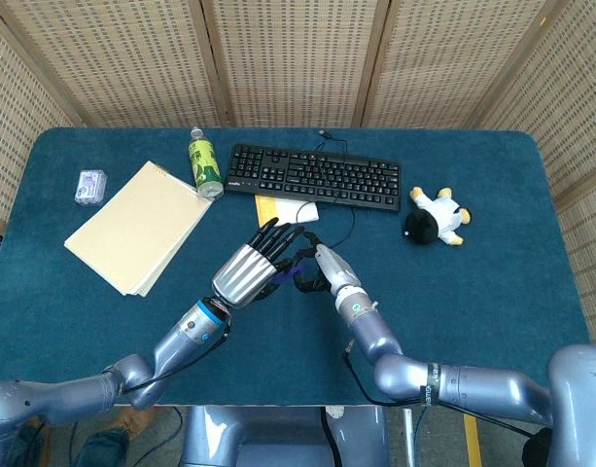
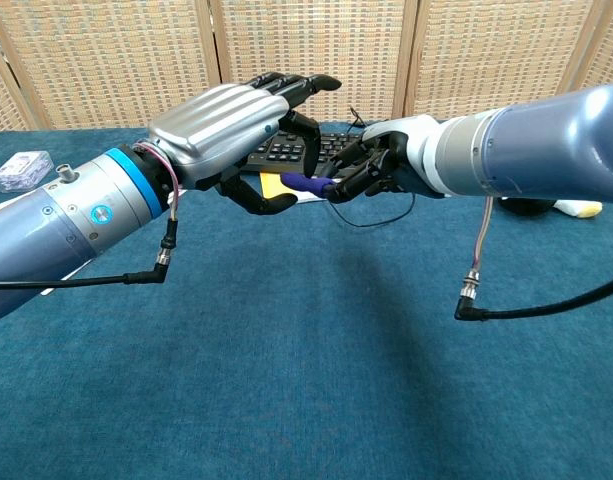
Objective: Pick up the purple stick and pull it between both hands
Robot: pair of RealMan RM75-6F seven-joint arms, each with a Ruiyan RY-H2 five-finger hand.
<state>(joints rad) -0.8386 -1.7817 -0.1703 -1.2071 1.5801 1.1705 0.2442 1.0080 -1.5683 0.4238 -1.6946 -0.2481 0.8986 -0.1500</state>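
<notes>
Blue-carpeted surface (image 1: 492,282) carries a black keyboard (image 1: 313,177); above it, silver left hand (image 2: 231,115), fingers spread and empty beside the short purple stick (image 2: 308,186), which the right hand (image 2: 371,170) pinches aloft, presenting its free end for grasping.

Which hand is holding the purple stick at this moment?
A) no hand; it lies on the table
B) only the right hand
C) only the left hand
B: in the chest view the right hand pinches the purple stick, while the left hand is open beside its free end.
</notes>
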